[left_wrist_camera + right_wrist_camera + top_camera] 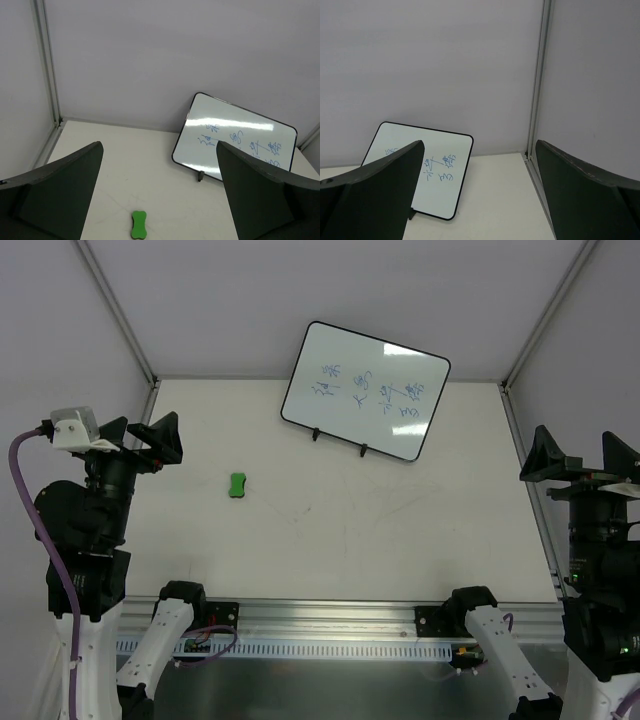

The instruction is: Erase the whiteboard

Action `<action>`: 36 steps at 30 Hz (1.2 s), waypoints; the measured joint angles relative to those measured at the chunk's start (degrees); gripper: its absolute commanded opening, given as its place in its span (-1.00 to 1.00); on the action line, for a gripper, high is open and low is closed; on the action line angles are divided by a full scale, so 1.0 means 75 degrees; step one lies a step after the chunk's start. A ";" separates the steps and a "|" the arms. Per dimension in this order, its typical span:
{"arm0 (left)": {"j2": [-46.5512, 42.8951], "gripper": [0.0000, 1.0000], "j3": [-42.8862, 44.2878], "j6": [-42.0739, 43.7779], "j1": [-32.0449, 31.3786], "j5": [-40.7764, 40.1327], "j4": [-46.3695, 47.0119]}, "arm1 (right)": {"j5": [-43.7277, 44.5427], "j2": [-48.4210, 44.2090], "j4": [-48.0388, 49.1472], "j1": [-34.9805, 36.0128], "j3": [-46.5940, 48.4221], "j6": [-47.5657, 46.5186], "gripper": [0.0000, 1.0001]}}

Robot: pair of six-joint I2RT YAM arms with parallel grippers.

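The left arm's fingers [60, 195] stand wide apart, holding nothing; so do the right arm's fingers [585, 195]. A small green plastic block [237, 485], probably the eraser, lies ahead and inward of the left pair, well apart. Its long axis points away from the arms, and the left arm is much nearer. The large white black-rimmed rectangular whiteboard [366, 390], bearing blue writing, leans on two feet at the far edge of the pale surface [420, 540], right of centre. Plain grey walls enclose it.
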 measured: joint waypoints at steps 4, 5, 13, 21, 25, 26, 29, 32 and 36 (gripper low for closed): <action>0.0003 0.98 -0.0067 -0.0055 0.0000 0.0003 0.0029 | -0.0035 -0.0003 -0.0017 0.0000 -0.0128 0.0239 0.98; 0.0003 0.97 -0.0105 -0.0073 0.0000 0.0003 0.0029 | -0.0073 0.0000 -0.0041 0.0000 -0.0166 0.0323 0.99; 0.0119 0.97 -0.0833 -0.0204 0.0000 -0.0093 0.0026 | -0.0391 0.0099 -0.0119 0.0000 -0.1084 0.1518 0.98; 0.0172 0.97 -0.1807 -0.0498 0.0000 -0.0117 0.0020 | -0.0420 0.1431 -0.0093 0.0224 -0.2477 0.3080 0.99; 0.0152 0.98 -0.2288 -0.0629 0.0000 -0.0114 0.0003 | 0.0189 0.2448 0.0114 0.1160 -0.3698 0.3535 0.98; 0.0152 0.97 -0.2390 -0.0659 0.0000 -0.0111 0.0000 | 0.0385 0.2836 0.0146 0.1445 -0.3882 0.3620 0.98; 0.0146 0.97 -0.2620 -0.0801 0.0000 -0.0105 -0.0026 | 0.0761 0.3885 0.0484 0.2034 -0.4150 0.3870 0.98; 0.0143 0.97 -0.2806 -0.0918 0.0000 -0.0099 -0.0038 | 0.1169 0.4922 0.1125 0.2495 -0.4197 0.4115 0.89; 0.0143 0.98 -0.3022 -0.1037 0.0000 -0.0093 -0.0050 | 0.1664 0.6400 0.1848 0.3002 -0.3876 0.4322 0.76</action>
